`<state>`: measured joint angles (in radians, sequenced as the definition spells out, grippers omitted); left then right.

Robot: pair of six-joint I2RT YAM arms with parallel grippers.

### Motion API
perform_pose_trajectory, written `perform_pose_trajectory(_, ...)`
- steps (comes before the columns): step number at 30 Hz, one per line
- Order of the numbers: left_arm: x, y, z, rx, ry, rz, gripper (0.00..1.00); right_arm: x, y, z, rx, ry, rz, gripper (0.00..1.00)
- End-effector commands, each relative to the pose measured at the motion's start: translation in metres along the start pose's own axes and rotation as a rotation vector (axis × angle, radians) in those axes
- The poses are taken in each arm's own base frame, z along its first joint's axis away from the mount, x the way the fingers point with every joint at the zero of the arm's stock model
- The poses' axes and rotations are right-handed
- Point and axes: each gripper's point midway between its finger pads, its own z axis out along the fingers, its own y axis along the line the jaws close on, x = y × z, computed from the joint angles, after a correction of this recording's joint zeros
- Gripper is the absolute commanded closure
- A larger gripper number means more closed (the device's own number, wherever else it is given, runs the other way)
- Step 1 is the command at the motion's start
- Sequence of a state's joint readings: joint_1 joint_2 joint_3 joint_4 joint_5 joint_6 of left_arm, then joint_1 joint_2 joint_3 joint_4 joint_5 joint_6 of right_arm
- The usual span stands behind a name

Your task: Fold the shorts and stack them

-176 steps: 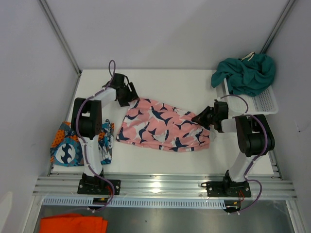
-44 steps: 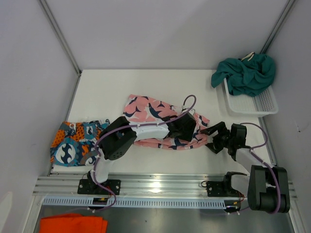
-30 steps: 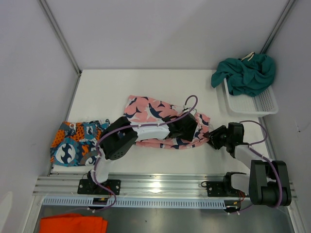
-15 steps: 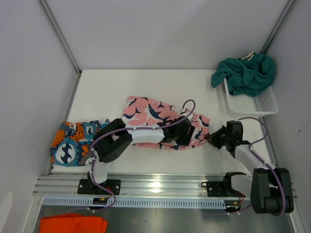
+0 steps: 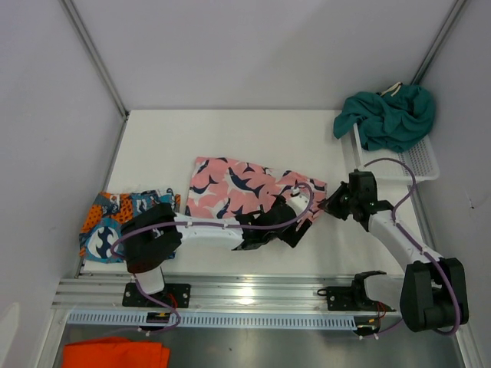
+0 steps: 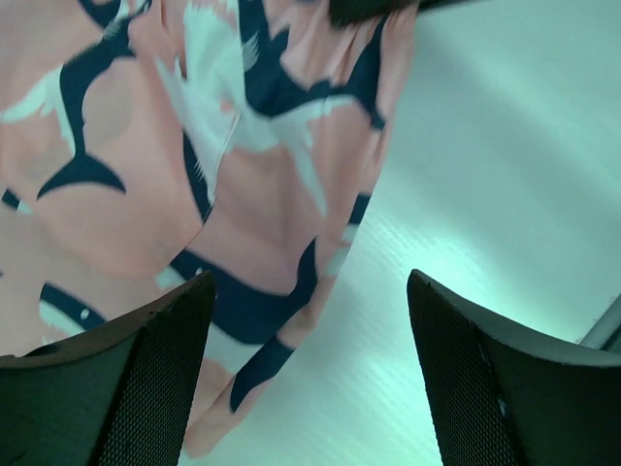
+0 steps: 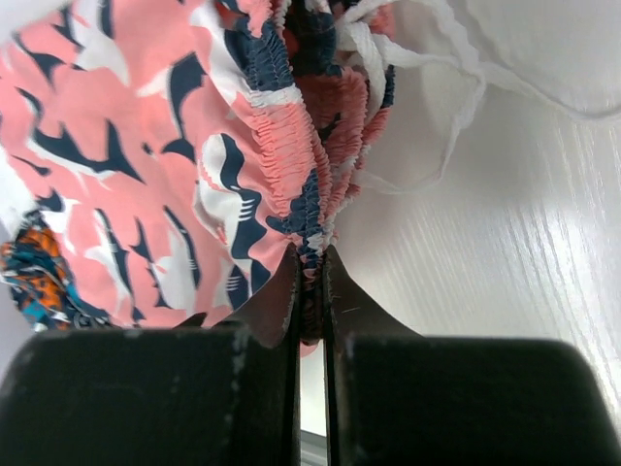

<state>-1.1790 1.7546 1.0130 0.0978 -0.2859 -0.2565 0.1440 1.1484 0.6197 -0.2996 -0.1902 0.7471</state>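
The pink shark shorts (image 5: 234,186) lie spread in the middle of the table. My right gripper (image 5: 332,205) is at their right end, shut on the gathered waistband (image 7: 309,218), with the white drawstring (image 7: 432,92) trailing beside it. My left gripper (image 5: 290,231) hovers open over the shorts' near right edge (image 6: 243,282), its fingers (image 6: 116,388) holding nothing. The graphic print shorts (image 5: 115,226) lie folded at the left edge. The teal shorts (image 5: 391,115) are bunched on the basket.
A white mesh basket (image 5: 418,162) stands at the back right, close behind my right arm. An orange cloth (image 5: 115,354) lies below the rail at the front left. My left forearm stretches low across the near side of the table.
My right gripper shut on the waistband and lifted it a little, spreading the pink shorts flatter. My left gripper opened, let the cloth go and slid toward the near edge.
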Motion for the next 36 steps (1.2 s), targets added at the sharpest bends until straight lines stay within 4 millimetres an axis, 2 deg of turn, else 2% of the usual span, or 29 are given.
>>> perform_pose_trajectory(1,-0.044,-0.005,-0.011,0.006,-0.150,0.035,0.17,0.000,0.004,-0.002,0.026,0.007,-0.056,1.00)
perform_pose_trajectory(6,-0.055,-0.019,-0.007,0.047,-0.165,0.086,0.13,0.004,0.010,0.000,0.029,0.026,-0.068,1.00)
perform_pose_trajectory(8,-0.052,-0.027,-0.002,0.053,-0.165,0.128,0.13,0.005,0.012,0.000,0.022,0.032,-0.062,1.00)
perform_pose_trajectory(13,-0.040,-0.031,0.007,0.051,-0.150,0.178,0.11,0.010,0.018,0.001,0.005,0.071,-0.052,1.00)
perform_pose_trajectory(17,-0.037,-0.039,0.011,0.060,-0.146,0.230,0.04,0.010,0.021,0.002,0.001,0.087,-0.057,1.00)
perform_pose_trajectory(21,-0.024,-0.031,0.026,-0.011,-0.094,0.246,0.03,0.012,0.023,0.002,-0.012,0.101,-0.049,1.00)
perform_pose_trajectory(25,-0.027,-0.020,0.038,-0.108,-0.070,0.239,0.05,0.013,0.028,-0.001,-0.031,0.111,-0.049,1.00)
perform_pose_trajectory(26,-0.020,-0.017,0.044,-0.132,-0.040,0.248,0.05,0.014,0.029,-0.003,-0.037,0.115,-0.050,1.00)
perform_pose_trajectory(29,-0.021,-0.011,0.049,-0.182,-0.024,0.249,0.11,0.014,0.030,-0.005,-0.041,0.118,-0.052,0.99)
perform_pose_trajectory(32,-0.022,-0.007,0.051,-0.210,-0.029,0.242,0.22,0.016,0.031,-0.006,-0.047,0.130,-0.052,0.99)
perform_pose_trajectory(35,-0.025,0.000,0.053,-0.237,-0.037,0.231,0.55,0.022,0.031,-0.005,-0.062,0.153,-0.044,0.98)
perform_pose_trajectory(36,-0.024,0.001,0.054,-0.238,-0.033,0.227,0.78,0.023,0.031,-0.004,-0.063,0.158,-0.042,0.98)
